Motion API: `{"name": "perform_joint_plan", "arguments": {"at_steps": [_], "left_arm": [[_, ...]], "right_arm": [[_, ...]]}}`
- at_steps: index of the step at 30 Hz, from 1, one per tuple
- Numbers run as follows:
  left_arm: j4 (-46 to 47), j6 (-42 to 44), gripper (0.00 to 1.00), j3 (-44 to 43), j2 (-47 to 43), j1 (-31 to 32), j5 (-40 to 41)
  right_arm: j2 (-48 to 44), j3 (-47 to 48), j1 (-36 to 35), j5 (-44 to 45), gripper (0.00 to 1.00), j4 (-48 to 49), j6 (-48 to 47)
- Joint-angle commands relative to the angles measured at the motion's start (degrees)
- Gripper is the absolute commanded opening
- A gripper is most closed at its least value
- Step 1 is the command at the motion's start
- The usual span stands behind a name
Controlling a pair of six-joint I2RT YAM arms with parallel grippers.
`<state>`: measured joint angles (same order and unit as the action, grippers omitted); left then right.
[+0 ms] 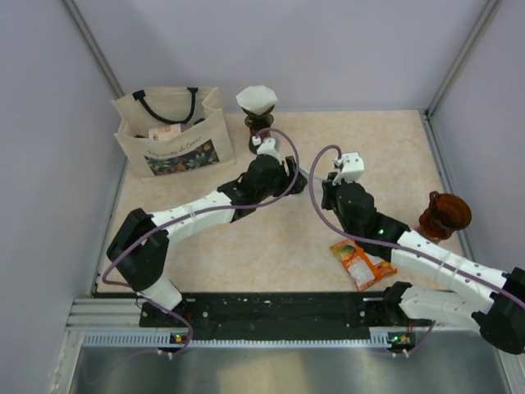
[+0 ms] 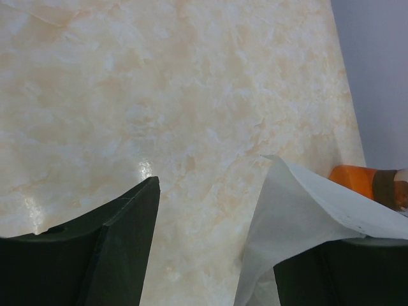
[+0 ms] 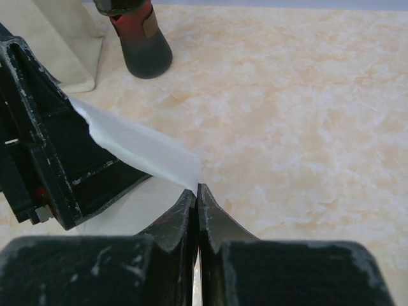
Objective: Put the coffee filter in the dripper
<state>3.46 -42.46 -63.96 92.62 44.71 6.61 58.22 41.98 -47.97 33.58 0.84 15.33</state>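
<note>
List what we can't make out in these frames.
Top view: coffee filter too small to read between the two wrists.
Left wrist view: how the left gripper touches the filter, cut off by the bottom edge; orange object, cut by the right edge.
Right wrist view: dark vessel, cropped at the top edge.

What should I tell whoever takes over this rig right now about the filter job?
Right gripper: shut on an edge of the coffee filter.
Left gripper: open, the filter lying against one of its fingers.
The dripper stands empty at the right edge of the table.
Done: filter gripped.
Left: carry it over, seat it in the dripper, release.
</note>
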Motion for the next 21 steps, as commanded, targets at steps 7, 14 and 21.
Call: {"name": "perform_joint_plan", "arguments": {"at_steps": [7, 14, 21], "left_arm": [[-2.41, 2.9, 0.65, -0.28, -4.46, -0.24, 6.31], [-3.11, 3.52, 0.46, -0.46, -4.55, -0.24, 7.01], [-3.29, 3.96, 0.3, -0.55, -4.99, -0.24, 6.22]], "right_arm": [[-2.14, -1.02, 0.24, 4.47, 0.0, -2.77, 2.77], [-2.14, -0.93, 1.56, 2.89, 0.0, -3.74, 5.14], [-2.23, -1.19, 2.61, 1.14, 0.01, -3.75, 5.33]]}}
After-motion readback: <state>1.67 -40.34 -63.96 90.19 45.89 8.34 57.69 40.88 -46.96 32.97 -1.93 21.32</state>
